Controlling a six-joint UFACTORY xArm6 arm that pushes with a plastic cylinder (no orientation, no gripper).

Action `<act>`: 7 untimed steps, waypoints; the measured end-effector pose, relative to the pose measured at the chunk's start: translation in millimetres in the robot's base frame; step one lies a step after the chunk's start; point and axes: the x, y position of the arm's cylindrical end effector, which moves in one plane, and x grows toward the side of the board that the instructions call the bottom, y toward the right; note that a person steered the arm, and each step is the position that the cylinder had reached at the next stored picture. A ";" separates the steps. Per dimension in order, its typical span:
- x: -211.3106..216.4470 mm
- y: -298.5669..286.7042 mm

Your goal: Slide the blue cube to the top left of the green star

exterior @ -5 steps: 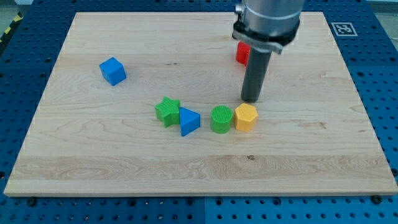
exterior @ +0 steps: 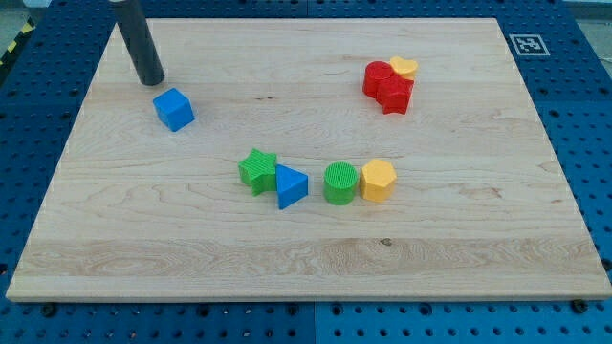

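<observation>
The tip rests on the counter just above-left of the blue cube, well apart from the green star; no hand shows, so its state cannot be told.

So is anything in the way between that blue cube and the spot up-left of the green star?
Nothing visible: bare wood lies between the blue cube and the green star. My tip sits just up-left of the cube.
</observation>
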 end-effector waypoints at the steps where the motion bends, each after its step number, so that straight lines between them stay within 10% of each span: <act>1: 11.0 23.0; 7: 35.2 6.4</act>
